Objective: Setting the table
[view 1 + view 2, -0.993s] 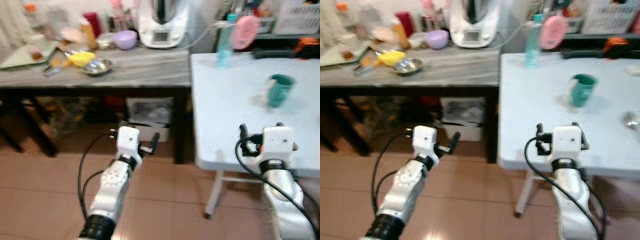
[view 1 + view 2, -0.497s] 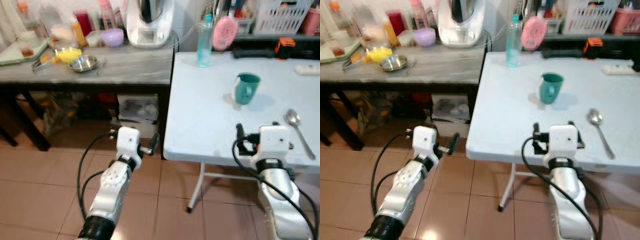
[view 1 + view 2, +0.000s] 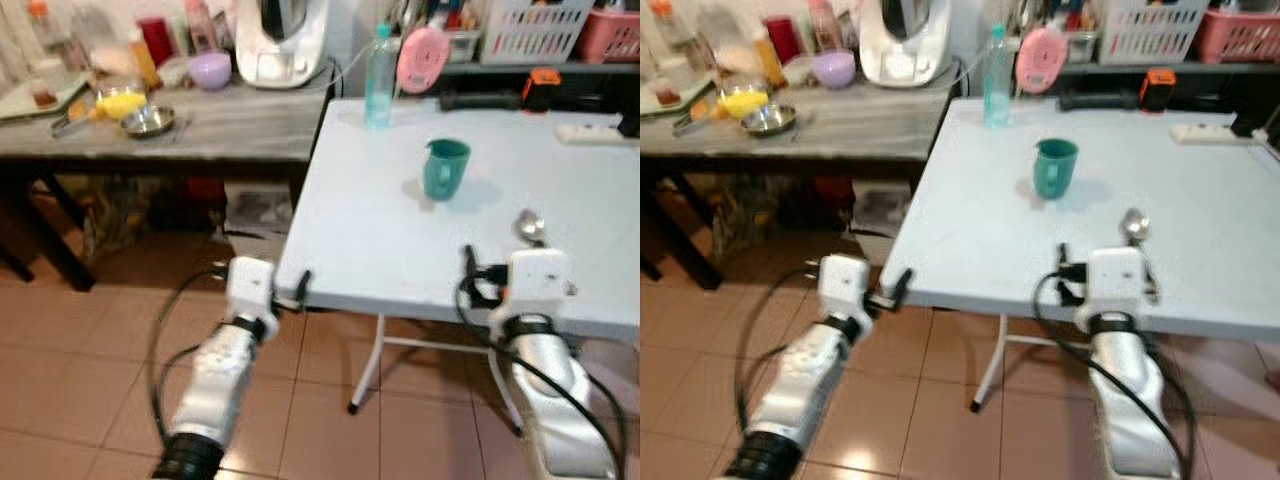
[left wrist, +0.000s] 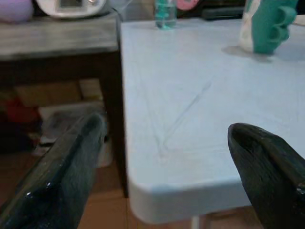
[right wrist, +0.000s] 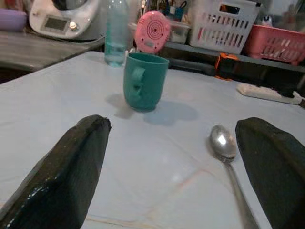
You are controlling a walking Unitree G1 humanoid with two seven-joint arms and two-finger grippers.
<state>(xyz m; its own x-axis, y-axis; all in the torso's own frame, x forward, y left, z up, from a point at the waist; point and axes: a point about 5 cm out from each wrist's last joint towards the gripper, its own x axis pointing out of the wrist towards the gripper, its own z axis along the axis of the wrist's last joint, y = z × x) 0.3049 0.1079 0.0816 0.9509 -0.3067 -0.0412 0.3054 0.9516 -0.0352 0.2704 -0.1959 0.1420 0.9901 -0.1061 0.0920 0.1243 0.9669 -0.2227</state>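
While seen through the left eye, stood upright on the white bench point(image 3: 380, 230): a teal mug point(image 3: 444, 168), glossy, handle turned toward the robot, well back from the near edge. Just right of it and nearer, lay a metal spoon point(image 3: 527, 226), bowl pointing away, handle partly hidden behind the right wrist. Held a little above the bench's near left corner, just beside its edge: left pincer point(image 3: 292, 292). Raised at the near edge, by the spoon: right pincer point(image 3: 500, 275). Plenty of bare white surface between mug and front edge. Alongside, a grey bench point(image 3: 220, 125) touching or nearly touching the white one, carrying a steel bowl point(image 3: 148, 121), a purple bowl point(image 3: 210, 70) and a white appliance point(image 3: 278, 40).

Through the right eye, showed a clear bottle point(image 3: 996, 63) and a pink round object point(image 3: 1042, 58) near the far edge, a white basket point(image 3: 1125, 27) behind, tiled floor point(image 3: 940, 400) open below.

From the left wrist, spread wide apart: both black fingers point(image 4: 62, 176), straddling the rounded corner of the white bench, nothing between them.

From the right wrist, likewise parted wide: the fingers point(image 5: 71, 171), gripping nothing. Ahead between them sat the mug, casting a soft shadow; nearer the one finger lay the spoon, apart from the mug.
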